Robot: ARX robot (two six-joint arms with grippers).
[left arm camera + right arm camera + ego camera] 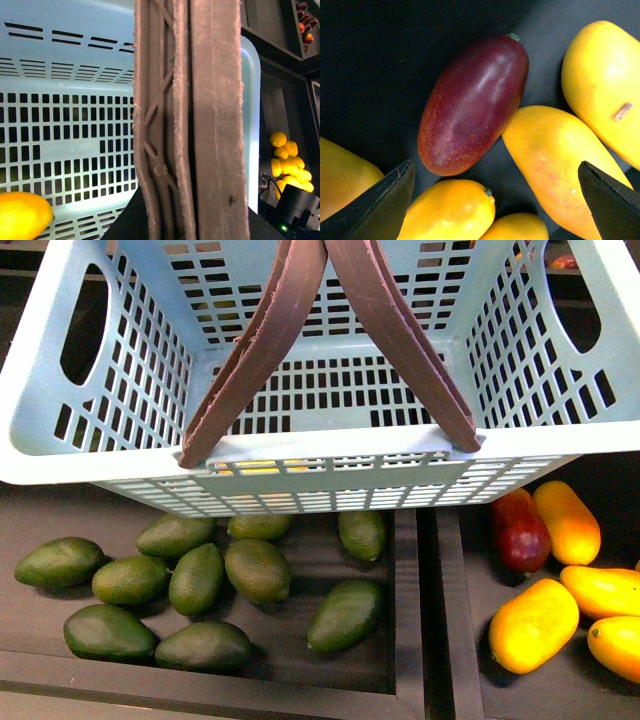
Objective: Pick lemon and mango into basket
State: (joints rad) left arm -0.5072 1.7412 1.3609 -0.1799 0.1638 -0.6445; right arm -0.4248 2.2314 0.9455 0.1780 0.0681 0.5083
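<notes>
The turquoise basket (300,445) hangs in the air and fills the upper front view, its two brown handles (300,330) drawn together above it. My left gripper (192,227) is shut on those handles (200,125). The lemon (22,215) lies on the basket floor (70,150). The dark red mango (520,530) rests in the right bin among yellow mangoes. My right gripper (497,200) hovers open just over that bin. The red mango (472,102) lies a little beyond its black fingertips (385,205), and yellow mangoes lie between them.
Several green avocados (200,580) fill the left black bin. A black divider (430,620) separates it from the right bin of yellow mangoes (535,625). The left wrist view shows a pile of yellow fruit (287,162) and red fruit (305,20) on shelves beyond the basket.
</notes>
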